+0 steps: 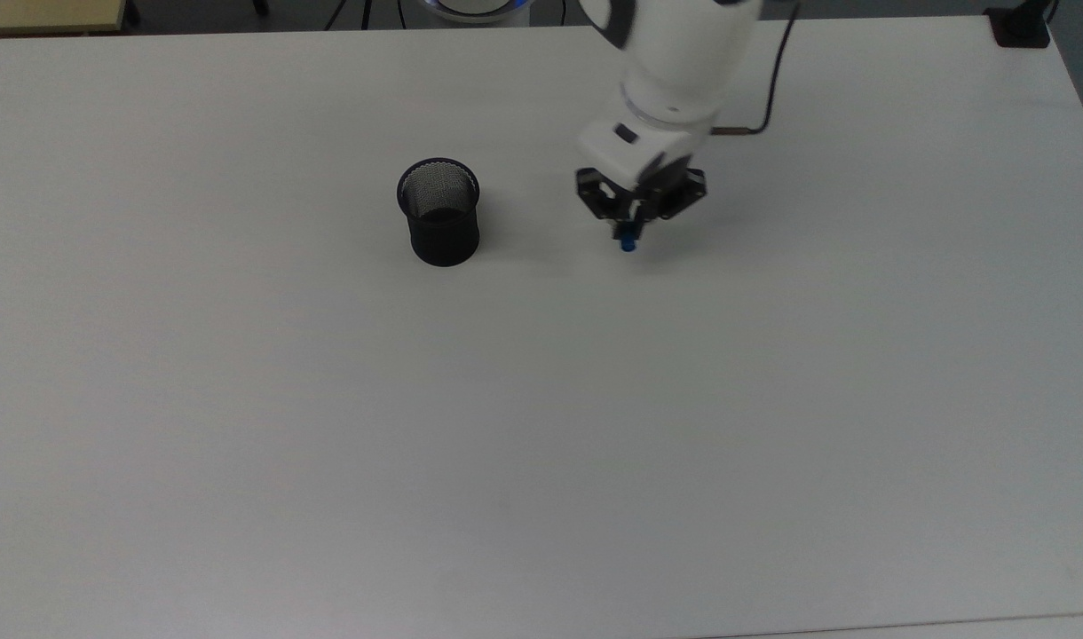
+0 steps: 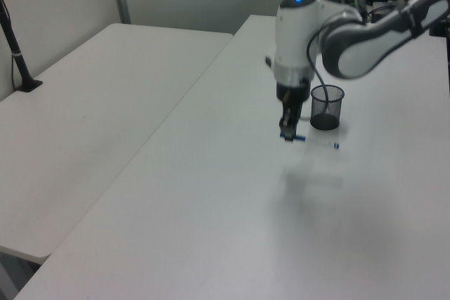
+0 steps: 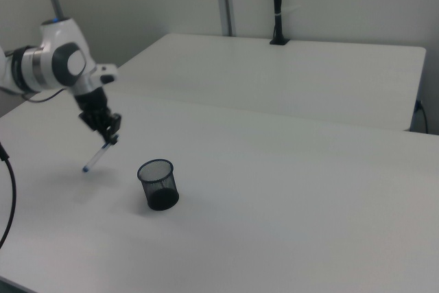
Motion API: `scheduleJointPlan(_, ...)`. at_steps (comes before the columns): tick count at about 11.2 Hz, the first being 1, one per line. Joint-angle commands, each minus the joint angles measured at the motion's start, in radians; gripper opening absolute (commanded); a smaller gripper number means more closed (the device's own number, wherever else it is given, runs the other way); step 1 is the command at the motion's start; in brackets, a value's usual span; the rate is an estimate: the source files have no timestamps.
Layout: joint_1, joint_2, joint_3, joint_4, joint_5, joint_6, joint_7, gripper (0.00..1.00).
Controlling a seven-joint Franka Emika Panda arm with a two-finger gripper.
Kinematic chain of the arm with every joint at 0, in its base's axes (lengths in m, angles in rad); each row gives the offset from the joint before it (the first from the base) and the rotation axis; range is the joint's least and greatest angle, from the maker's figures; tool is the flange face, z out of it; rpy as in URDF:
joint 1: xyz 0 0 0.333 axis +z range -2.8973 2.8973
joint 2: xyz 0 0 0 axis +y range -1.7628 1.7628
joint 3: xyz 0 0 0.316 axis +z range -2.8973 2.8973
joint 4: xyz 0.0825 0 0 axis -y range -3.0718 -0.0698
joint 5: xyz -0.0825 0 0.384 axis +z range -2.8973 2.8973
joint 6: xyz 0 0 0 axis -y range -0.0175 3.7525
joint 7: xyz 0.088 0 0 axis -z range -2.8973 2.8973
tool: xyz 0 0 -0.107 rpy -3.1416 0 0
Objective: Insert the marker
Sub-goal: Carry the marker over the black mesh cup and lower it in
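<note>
The tool (image 1: 631, 227) grips the marker (image 3: 97, 155) by one end, above the table (image 1: 541, 426). The mesh cup (image 1: 438, 212) stands at its 9 o'clock in the top view. The marker's print is unreadable.

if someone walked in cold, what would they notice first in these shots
Most likely the white robot arm, its gripper shut on the marker and holding it in the air, slanting down toward the right view's left. Next comes the black mesh cup, standing upright and alone on the white table, to the top view's left of the gripper.
</note>
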Motion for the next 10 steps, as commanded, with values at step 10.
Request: scheduleJointPlan(10, -0.331, -0.309, -0.007, -0.368, -0.008, 0.479, -0.144, 0.08)
